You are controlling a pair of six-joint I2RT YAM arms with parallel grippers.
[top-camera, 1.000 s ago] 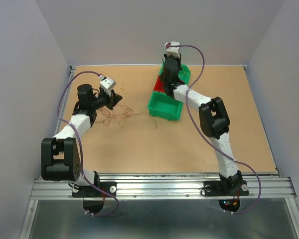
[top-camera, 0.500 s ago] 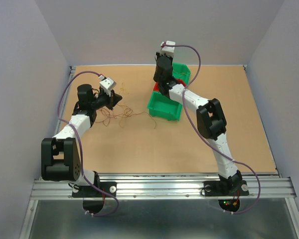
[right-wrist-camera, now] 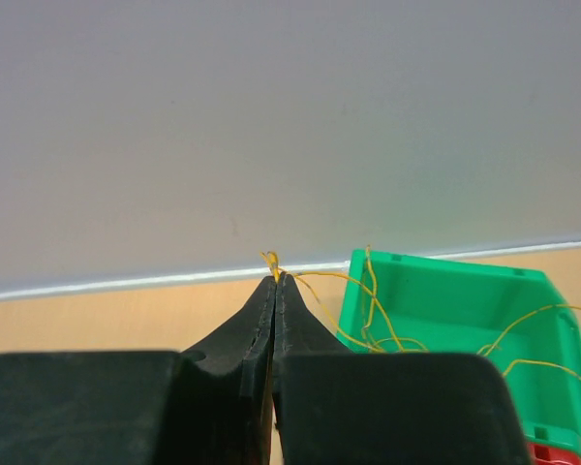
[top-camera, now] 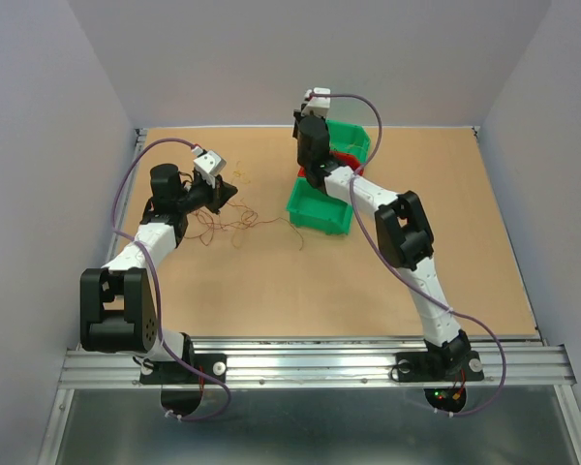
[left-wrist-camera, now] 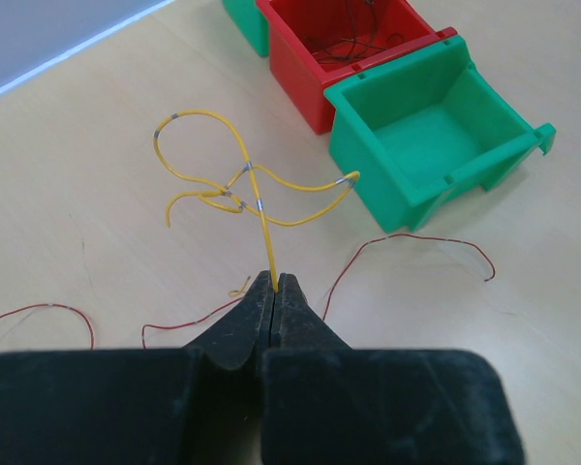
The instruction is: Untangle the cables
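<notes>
Two yellow cables (left-wrist-camera: pixel 259 205), featherlight and springy, best pinched near ends: left gripper (left-wrist-camera: pixel 274 281) clenches one left of the red bin (left-wrist-camera: pixel 295 77), right gripper (right-wrist-camera: pixel 274 280) another, seemingly above it.

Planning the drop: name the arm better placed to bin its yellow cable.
Right, probably: right gripper pinches a yellow cable trailing into the green bin; left gripper holds another cable over the table.

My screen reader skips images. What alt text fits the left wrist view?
The shut left gripper pinches a looping yellow wire over the tan table. Thin red wires lie beside it; a red bin and green bins stand beyond.
</notes>
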